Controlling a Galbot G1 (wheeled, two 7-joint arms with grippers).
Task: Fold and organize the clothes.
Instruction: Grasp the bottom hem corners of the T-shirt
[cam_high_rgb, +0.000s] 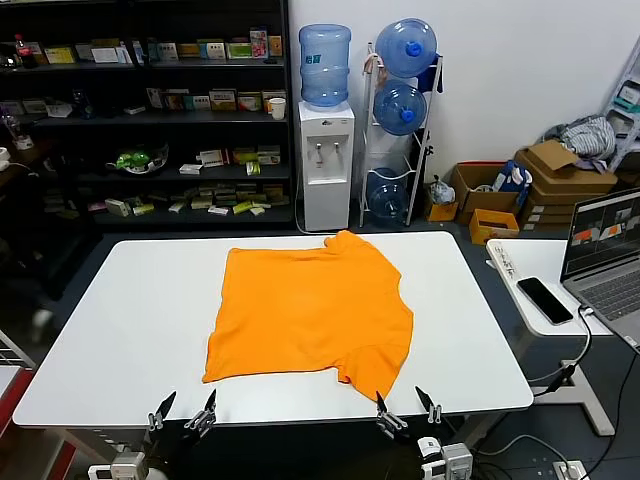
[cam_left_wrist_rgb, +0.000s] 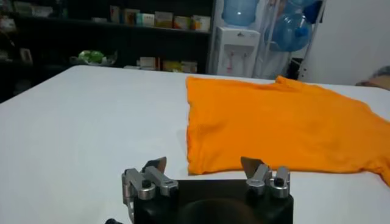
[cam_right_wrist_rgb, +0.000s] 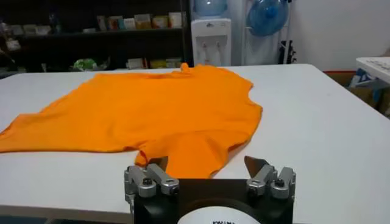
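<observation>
The bright orange T-shirt (cam_high_rgb: 310, 310) lies spread on the white table (cam_high_rgb: 130, 320), plain side up, no lettering showing. One sleeve points to the near right edge, another bit of cloth to the far side. My left gripper (cam_high_rgb: 184, 410) is open and empty at the table's near edge, just short of the shirt's near left corner (cam_left_wrist_rgb: 198, 164). My right gripper (cam_high_rgb: 408, 408) is open and empty at the near edge, just short of the near sleeve (cam_right_wrist_rgb: 189, 149). In the wrist views the left gripper (cam_left_wrist_rgb: 204, 165) and the right gripper (cam_right_wrist_rgb: 207, 163) both face the shirt.
A side table at the right holds a phone (cam_high_rgb: 544, 299), a laptop (cam_high_rgb: 610, 255) and a power strip (cam_high_rgb: 500, 260). Behind the table stand a water dispenser (cam_high_rgb: 326, 160), a bottle rack (cam_high_rgb: 400, 120) and dark shelves (cam_high_rgb: 150, 110). Cardboard boxes (cam_high_rgb: 560, 180) sit far right.
</observation>
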